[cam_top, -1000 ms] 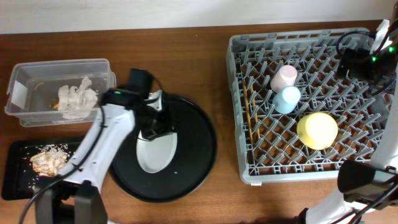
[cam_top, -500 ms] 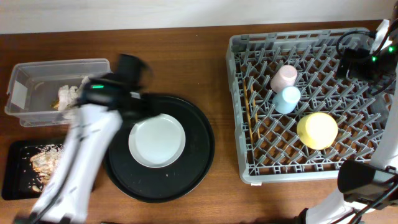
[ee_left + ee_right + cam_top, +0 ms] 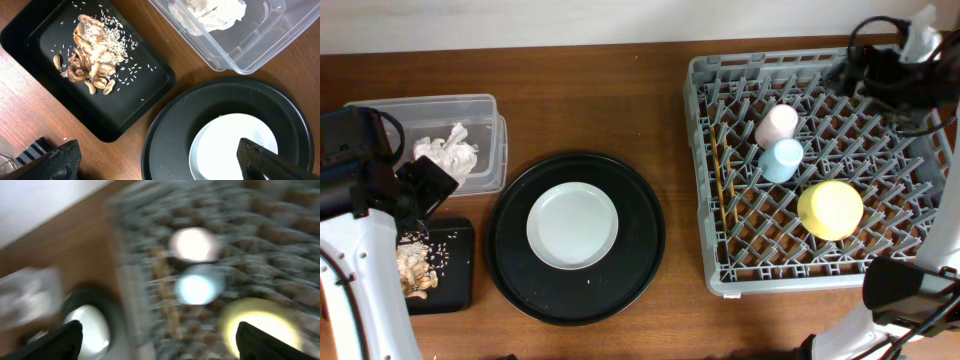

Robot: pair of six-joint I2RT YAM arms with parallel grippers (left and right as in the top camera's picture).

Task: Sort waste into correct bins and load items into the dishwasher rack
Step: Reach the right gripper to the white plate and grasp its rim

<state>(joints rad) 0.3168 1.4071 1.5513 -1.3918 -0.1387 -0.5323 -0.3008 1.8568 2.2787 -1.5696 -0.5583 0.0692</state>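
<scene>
Wooden table (image 3: 620,100): plate (image 3: 572,225) centred on round tray (image 3: 645,238); rack (image 3: 880,172) apart, to right.

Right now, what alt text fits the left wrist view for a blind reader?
A black rectangular tray holds brown food scraps and rice on a wooden table. Beside it, a clear box holds white napkins, and a white plate sits on a round black tray.
</scene>
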